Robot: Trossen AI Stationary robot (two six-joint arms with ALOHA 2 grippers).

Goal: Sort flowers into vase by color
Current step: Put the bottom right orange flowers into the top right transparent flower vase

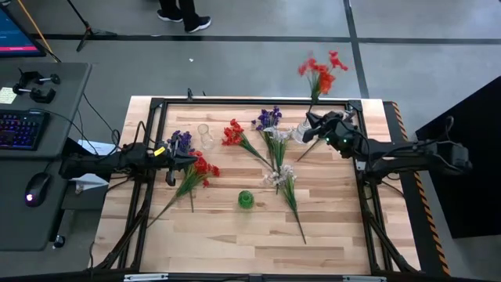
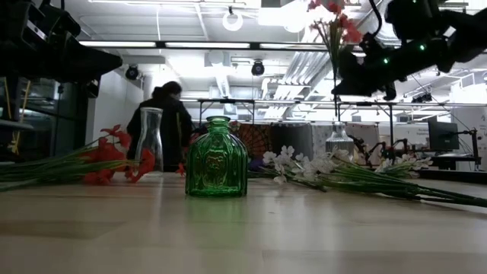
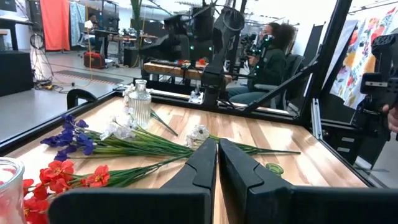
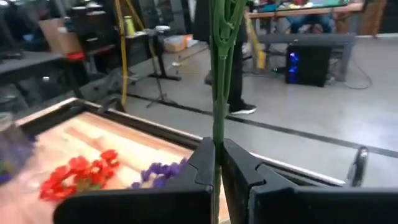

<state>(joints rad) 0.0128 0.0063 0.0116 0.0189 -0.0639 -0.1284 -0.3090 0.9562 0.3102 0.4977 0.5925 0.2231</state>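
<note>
My right gripper (image 1: 315, 125) (image 4: 217, 149) is over the table's far right part, shut on a red flower (image 1: 321, 70) (image 2: 335, 19) that stands upright, blooms on top. A clear vase (image 1: 300, 133) (image 2: 338, 141) stands right below it. My left gripper (image 1: 170, 159) (image 3: 217, 152) hovers shut and empty at the table's left, beside a red flower (image 1: 200, 168) and a purple flower (image 1: 180, 141) lying flat. More red (image 1: 232, 133), purple (image 1: 268, 117) and white flowers (image 1: 279, 176) lie mid-table. A green vase (image 1: 246, 199) (image 2: 218, 157) and a second clear vase (image 1: 205, 135) stand there too. My right gripper pinches the red flower's green stem (image 4: 217, 118) between its two fingers, which lie level and across it, coming from the table's right. The stem is upright and lifted, blooms above the fingers. Its lower end (image 2: 335, 106) reaches toward the clear vase's neck; whether it is inside, I cannot tell.
A black frame (image 1: 235, 102) runs along the table's far edge and sides. The near half of the wooden top (image 1: 235, 243) holds only flower stems and the green vase. A desk with keyboard (image 1: 19, 129) and mouse stands to the left. A person (image 2: 163, 122) stands beyond the far edge.
</note>
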